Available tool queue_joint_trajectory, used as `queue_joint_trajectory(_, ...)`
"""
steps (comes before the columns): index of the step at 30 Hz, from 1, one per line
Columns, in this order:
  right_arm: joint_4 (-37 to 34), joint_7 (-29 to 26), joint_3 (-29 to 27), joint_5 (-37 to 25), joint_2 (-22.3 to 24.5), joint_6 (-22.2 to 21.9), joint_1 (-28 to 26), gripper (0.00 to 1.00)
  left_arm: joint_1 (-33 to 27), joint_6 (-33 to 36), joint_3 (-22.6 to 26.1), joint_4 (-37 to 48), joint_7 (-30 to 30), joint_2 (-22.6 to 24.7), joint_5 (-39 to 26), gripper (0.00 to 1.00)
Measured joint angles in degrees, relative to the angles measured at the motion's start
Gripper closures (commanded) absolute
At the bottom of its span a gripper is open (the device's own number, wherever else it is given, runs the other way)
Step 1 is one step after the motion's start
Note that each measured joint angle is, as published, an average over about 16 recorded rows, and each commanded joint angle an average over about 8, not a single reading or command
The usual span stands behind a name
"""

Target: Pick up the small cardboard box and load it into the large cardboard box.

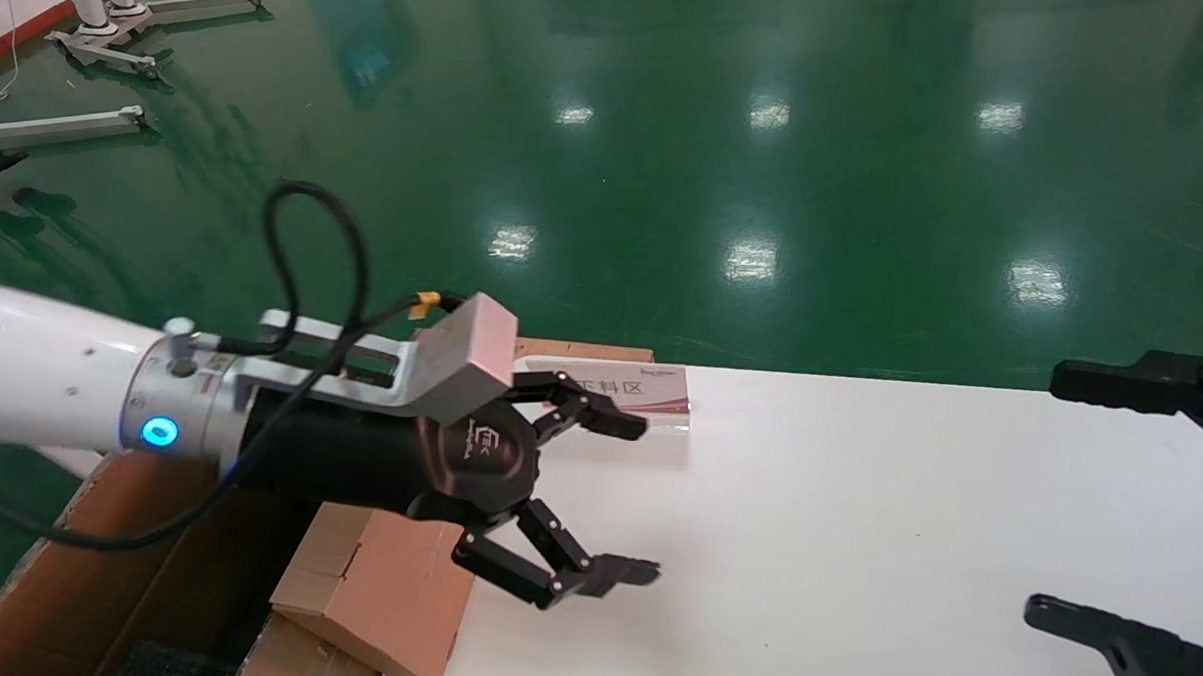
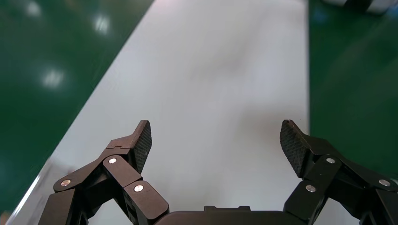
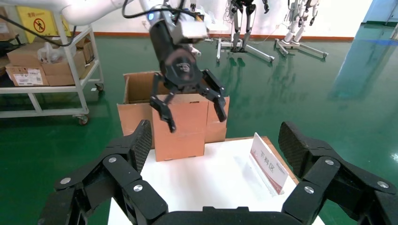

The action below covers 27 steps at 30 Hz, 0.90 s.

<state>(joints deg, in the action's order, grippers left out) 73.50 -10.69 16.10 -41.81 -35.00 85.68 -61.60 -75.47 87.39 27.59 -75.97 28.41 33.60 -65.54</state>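
The small cardboard box [image 1: 380, 586] is orange-brown and sits tilted at the left edge of the white table [image 1: 868, 519], against the large cardboard box [image 1: 119, 555]. Black foam [image 1: 168, 673] lies inside that carton. My left gripper [image 1: 634, 497] is open and empty, just right of the small box, over the table and apart from it. In the left wrist view its fingertips [image 2: 143, 138] frame only bare table. The right wrist view shows the small box [image 3: 180, 129] standing before the carton [image 3: 136, 93], with the left gripper [image 3: 190, 101] in front of it. My right gripper [image 1: 1052, 492] is open at the right edge.
A white and red sign stand [image 1: 623, 387] stands at the table's far edge, with a reddish wooden board [image 1: 582, 351] behind it. The sign also shows in the right wrist view [image 3: 267, 161]. A cart with boxes [image 3: 47, 70] stands on the green floor beyond.
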Motion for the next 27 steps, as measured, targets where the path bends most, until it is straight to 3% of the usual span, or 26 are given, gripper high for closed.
queue_joint_trajectory(15, 0.00, 0.03, 0.06, 0.04, 0.03, -0.03, -0.02, 0.00, -17.84, 2.84, 18.47, -1.02, 24.46, 3.17, -24.44, 0.00)
queue_joint_trajectory(27, 0.00, 0.06, 0.12, 0.08, 0.05, -0.05, -0.03, 0.00, -29.00, 2.81, 32.68, -1.73, 38.45, 5.35, -34.18, 0.00)
